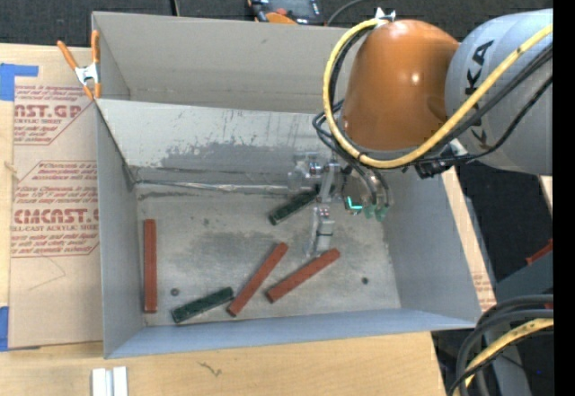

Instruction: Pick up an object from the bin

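Five small bars lie scattered on the floor of the grey metal bin (225, 71). Nearest the front wall, toward the front left corner, a dark green bar (202, 304) lies almost along that wall. By the left wall a lone red bar (148, 265) runs front to back. At mid-floor a slanted red bar (258, 279) and, just to its right, a shorter red bar (303, 275) both have their long axes running from front left to back right. The gripper (321, 237), hanging below the arm's orange cover (400, 84), is poised just over the back right end of that shorter red bar; how wide it is set cannot be told. Just beyond, to its left, a second green bar (292, 208) slants the same way, nearer the back wall.
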`<action>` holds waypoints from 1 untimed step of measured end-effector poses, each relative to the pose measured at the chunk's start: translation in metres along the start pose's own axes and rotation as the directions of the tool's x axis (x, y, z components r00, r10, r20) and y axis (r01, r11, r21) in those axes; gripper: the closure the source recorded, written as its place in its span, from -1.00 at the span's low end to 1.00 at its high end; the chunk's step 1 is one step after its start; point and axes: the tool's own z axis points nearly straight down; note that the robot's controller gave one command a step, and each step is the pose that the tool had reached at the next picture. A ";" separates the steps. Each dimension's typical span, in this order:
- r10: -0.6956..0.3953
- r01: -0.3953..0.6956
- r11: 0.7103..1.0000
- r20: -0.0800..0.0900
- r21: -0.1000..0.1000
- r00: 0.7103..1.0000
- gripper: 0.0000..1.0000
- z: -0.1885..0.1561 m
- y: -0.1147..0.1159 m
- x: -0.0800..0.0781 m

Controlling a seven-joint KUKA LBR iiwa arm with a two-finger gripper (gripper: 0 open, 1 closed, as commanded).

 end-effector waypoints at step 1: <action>-0.139 0.139 0.990 -0.002 0.001 0.990 -1.00 0.167 -0.007 0.013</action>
